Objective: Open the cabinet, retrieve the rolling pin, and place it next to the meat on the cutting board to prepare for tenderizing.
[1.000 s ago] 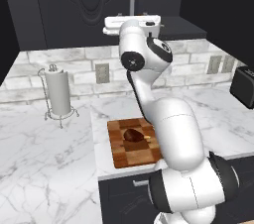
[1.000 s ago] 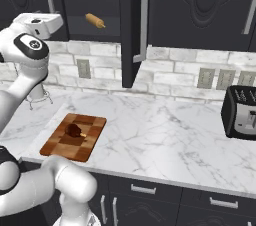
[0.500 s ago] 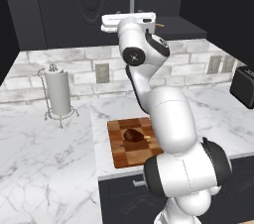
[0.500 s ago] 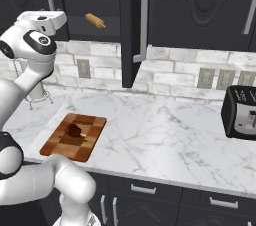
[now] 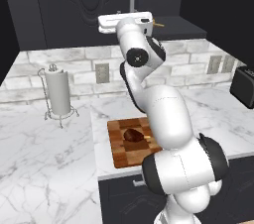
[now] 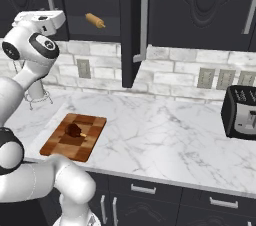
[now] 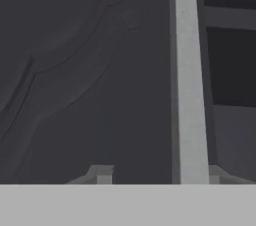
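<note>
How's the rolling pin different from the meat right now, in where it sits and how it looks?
The rolling pin lies up inside the opened cabinet; the meat rests down on the cutting board on the counter. The rolling pin is a slim, light tan cylinder with narrower ends; the meat is a small, dark reddish-brown rounded lump. The rolling pin lies at a slant in the right base view; the meat also lies at a slant. The gripper holds neither.

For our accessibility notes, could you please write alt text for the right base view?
A slim tan wooden rolling pin lies on a shelf inside the black wall cabinet, one door of which stands open. Below, a small reddish-brown lump of meat sits on a checkered wooden cutting board on the marble counter, with a dark toaster at right.
</note>
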